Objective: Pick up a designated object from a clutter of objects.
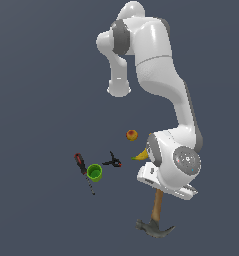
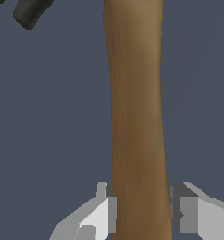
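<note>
The claw hammer (image 1: 157, 207) lies at the front of the exterior view, its brown wooden handle running up under my hand and its dark grey head (image 1: 154, 229) nearest the camera. In the wrist view the handle (image 2: 137, 117) fills the middle and a bit of the head (image 2: 31, 11) shows in a corner. My gripper (image 2: 141, 213) straddles the handle, with a finger pressed against each side. In the exterior view the gripper (image 1: 160, 192) is mostly hidden by the white hand. I cannot tell whether the hammer is off the floor.
To the exterior view's left of my hand are a small black-red clamp (image 1: 112, 161), a green cup (image 1: 94, 172) and a red-black screwdriver (image 1: 84, 171). A red-yellow apple (image 1: 132, 134) lies behind them. A yellow banana (image 1: 140, 155) is partly hidden by the arm.
</note>
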Motion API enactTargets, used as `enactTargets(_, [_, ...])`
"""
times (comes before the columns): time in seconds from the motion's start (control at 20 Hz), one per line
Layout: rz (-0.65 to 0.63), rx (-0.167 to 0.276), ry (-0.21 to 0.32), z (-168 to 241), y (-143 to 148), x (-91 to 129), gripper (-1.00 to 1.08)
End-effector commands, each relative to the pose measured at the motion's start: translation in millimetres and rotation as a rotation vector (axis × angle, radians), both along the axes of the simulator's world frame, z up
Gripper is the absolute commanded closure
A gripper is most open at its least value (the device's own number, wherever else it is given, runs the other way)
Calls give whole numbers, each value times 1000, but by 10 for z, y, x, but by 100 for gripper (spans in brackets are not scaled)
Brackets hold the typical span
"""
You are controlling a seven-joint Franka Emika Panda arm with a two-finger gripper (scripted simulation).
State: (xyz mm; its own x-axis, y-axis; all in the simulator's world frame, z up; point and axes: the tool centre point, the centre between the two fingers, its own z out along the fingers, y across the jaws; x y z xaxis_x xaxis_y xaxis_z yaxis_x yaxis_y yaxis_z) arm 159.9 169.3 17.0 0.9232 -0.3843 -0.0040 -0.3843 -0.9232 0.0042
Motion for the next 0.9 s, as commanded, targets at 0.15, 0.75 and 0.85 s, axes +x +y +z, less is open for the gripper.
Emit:
enactTargets(0.15, [0,1,-4,120,-69,-50,108])
enactTargets(0.75, [0,2,-4,650,-456,-399,108])
enactTargets(0.85, [0,2,-4,778,-550,-483,108])
